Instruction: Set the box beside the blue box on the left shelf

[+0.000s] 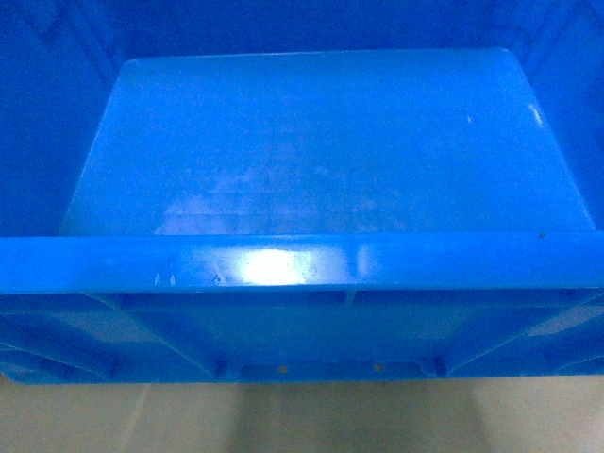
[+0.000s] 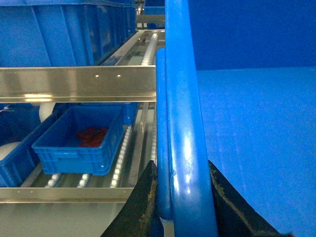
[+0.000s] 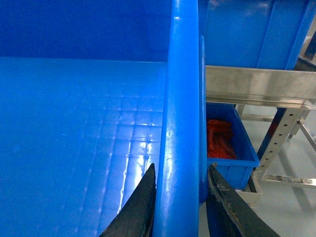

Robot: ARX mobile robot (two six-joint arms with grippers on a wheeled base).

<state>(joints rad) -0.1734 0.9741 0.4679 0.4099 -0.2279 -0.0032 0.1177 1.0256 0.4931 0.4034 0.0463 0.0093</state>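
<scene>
Left end effector (image 2: 181,197) clamped on box (image 1: 321,142) rim; right end effector (image 3: 180,197) clamped on opposite rim. Box held up, filling head view, beside shelf (image 2: 74,81) rollers. Smaller crate (image 2: 79,140) on lower tier.

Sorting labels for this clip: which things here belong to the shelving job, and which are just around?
Job:
- blue crate, rim clamped by left end effector and right end effector
- roller shelf
- big blue box on the upper level

Around:
- small blue bin holding red items
- bin with red contents
</scene>
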